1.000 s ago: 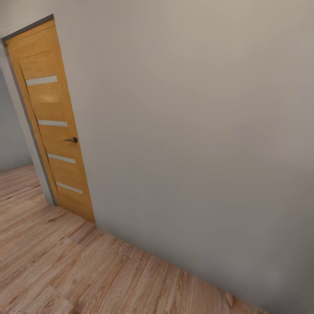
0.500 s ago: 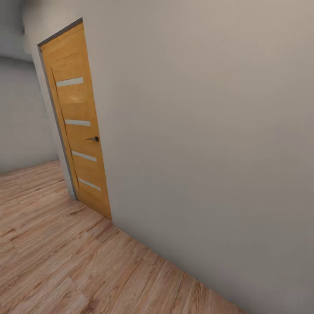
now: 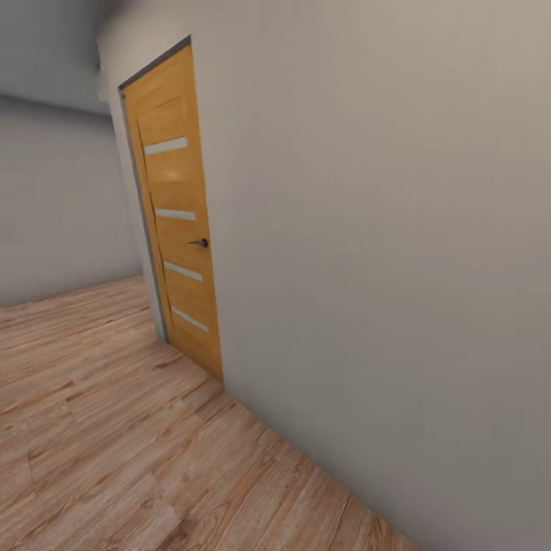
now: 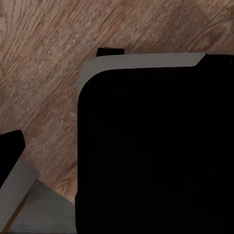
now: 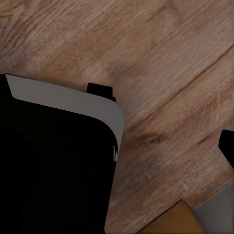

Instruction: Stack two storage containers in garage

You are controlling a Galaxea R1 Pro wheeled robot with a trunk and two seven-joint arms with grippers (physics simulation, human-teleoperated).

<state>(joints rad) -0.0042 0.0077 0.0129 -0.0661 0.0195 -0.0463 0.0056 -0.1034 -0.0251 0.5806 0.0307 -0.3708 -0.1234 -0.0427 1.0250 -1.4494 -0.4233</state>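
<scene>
With no container in sight and neither claw's state readable, the robot risks clipping the beige wall (image 3: 383, 229) beside the closed wooden door (image 3: 180, 222) while crossing the plank floor (image 3: 99, 428).

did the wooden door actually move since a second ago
No. The door sits further right in the head view, but the wall and its frame shifted with it, so the camera turned; the door stays shut.
</scene>
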